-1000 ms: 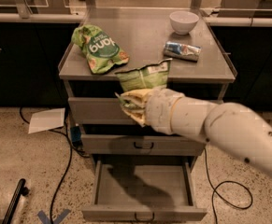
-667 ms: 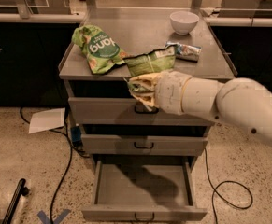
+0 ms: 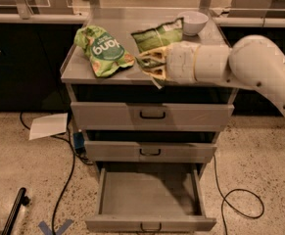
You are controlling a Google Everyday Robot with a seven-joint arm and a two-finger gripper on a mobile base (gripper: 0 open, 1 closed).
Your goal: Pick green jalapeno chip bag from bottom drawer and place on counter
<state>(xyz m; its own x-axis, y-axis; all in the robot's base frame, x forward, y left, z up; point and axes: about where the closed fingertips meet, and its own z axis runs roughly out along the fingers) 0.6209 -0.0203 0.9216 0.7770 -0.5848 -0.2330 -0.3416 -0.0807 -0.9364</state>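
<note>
My gripper [image 3: 151, 62] is over the front middle of the counter [image 3: 78, 68], at the end of the white arm that reaches in from the right. It is shut on the lower edge of the green jalapeno chip bag [image 3: 156, 35], which stands tilted above the counter top, just right of the bigger lime-green bag [image 3: 103, 50]. The bottom drawer [image 3: 149, 196] is pulled open below, and its tray shows nothing inside.
A white bowl [image 3: 193, 21] stands at the counter's back right, close behind my arm. The two upper drawers [image 3: 152, 115] are shut. On the floor lie a white sheet of paper [image 3: 49, 125], black cables [image 3: 237, 199] and a black bar [image 3: 14, 213].
My gripper has risen with the chip bag from in front of the top drawer to above the counter top and moved toward the back. My arm now hides the silver-blue packet.
</note>
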